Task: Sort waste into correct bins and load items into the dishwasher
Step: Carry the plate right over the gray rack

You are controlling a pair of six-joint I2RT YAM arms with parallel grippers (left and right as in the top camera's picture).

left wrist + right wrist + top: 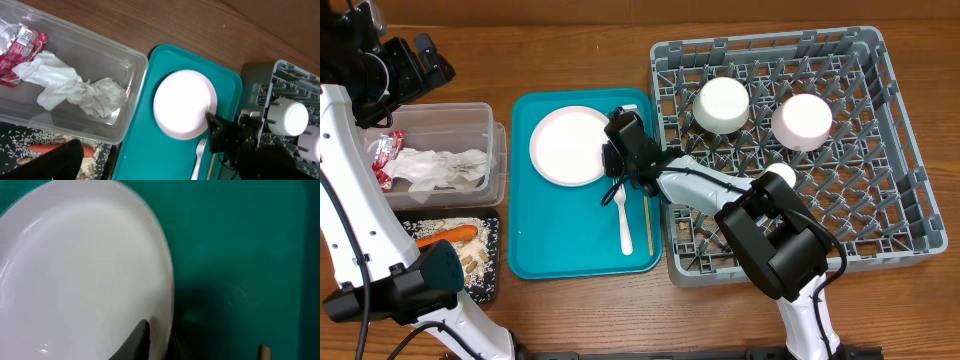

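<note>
The pale pink plate lies on the teal tray, seen close up in the right wrist view. My right gripper is shut on its right rim, one dark finger lying on top of the plate. The white fork and the chopstick lie just right of the plate. Two whitish bowls and a small cup sit in the grey rack. My left gripper hangs open above the clear tub, which holds the red wrapper and napkins.
The black tray at the front left holds the carrot and rice bits. The teal tray sits between the tub and the rack. My right arm reaches from the rack's front edge across to the plate.
</note>
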